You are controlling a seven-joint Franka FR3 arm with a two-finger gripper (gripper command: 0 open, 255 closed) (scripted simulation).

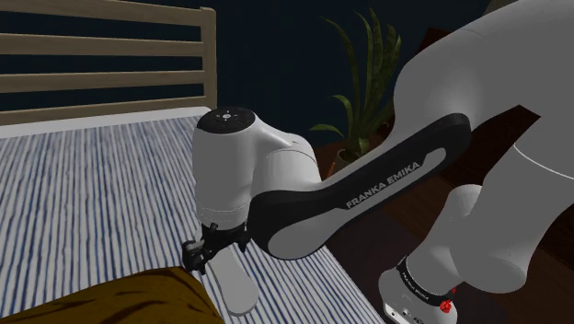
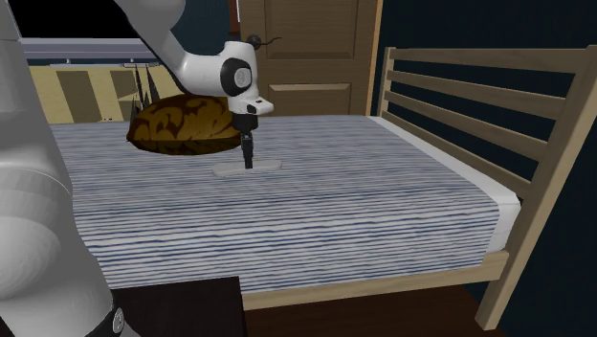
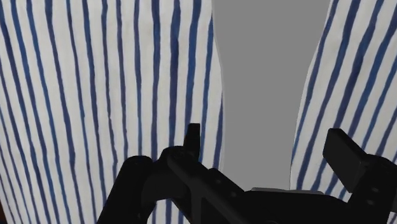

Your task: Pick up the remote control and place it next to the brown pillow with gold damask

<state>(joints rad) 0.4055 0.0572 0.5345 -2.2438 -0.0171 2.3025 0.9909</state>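
The remote control is a plain grey flat slab lying on the blue-and-white striped bed. It rests just in front of the brown pillow with a gold pattern. My gripper points straight down onto the remote. In the wrist view the gripper is open, with one black finger on each side of the remote and a strip of bedsheet showing between each finger and the slab. In the shoulder view the remote sticks out below the hand, beside the pillow.
A wooden slatted bed end rises at the second exterior view's right; the same slats stand behind the bed in the shoulder view. A potted plant stands past the bed's edge. A wooden door is behind the pillow.
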